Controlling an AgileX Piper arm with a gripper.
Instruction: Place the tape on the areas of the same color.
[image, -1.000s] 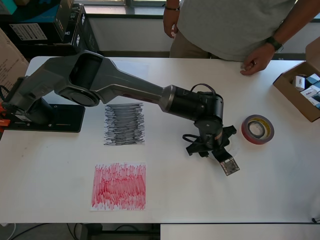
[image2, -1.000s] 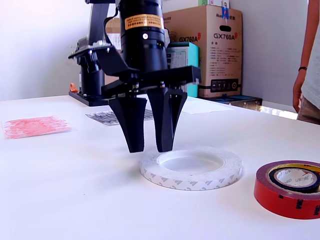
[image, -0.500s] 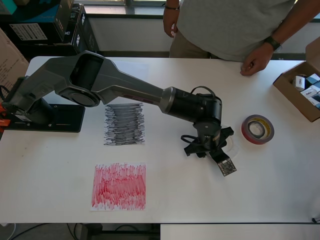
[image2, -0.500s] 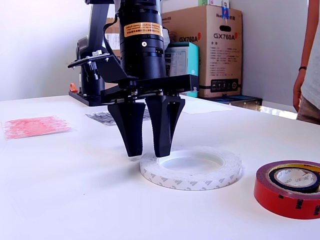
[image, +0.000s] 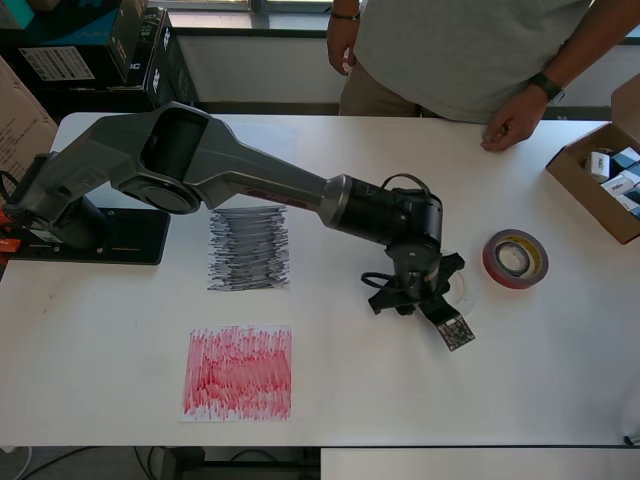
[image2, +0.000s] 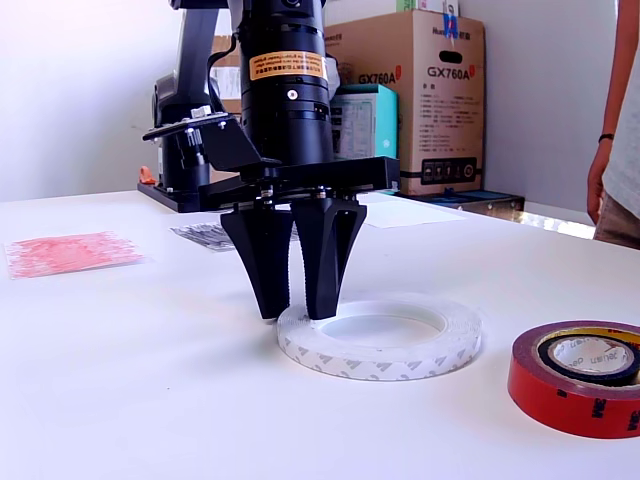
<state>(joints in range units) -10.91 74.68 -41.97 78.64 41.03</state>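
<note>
Lower than a second before, the black two-fingered gripper (image2: 292, 318) had come down until its fingertips (image2: 322, 312) straddled the near-left wall of the wide flat white tape ring (image2: 380, 338), one fingertip outside the ring and one just inside its hole, in the exterior view. Its jaws stood narrow, set on either side of that wall, though whether they pressed it could not be told. That ring lay flat on the white table (image: 560, 370), toward the right half in the overhead view, mostly hidden there under the gripper's wrist. Just beside it, nearer the table's right edge, lay the large red-brown tape roll (image: 515, 258) with a small dark roll (image2: 588, 358) nested inside its core. Well apart, left of the table's middle, sat the black-scribbled paper sheet (image: 248, 248), and nearer the front edge the red-scribbled paper sheet (image: 238, 372). A plain white paper sheet (image: 262, 136) lay toward the back edge, partly under the grey arm (image: 230, 165). An open cardboard box (image: 600, 180) rested at the right edge, and a person's hand (image: 512, 122) leaned on the back edge.
</note>
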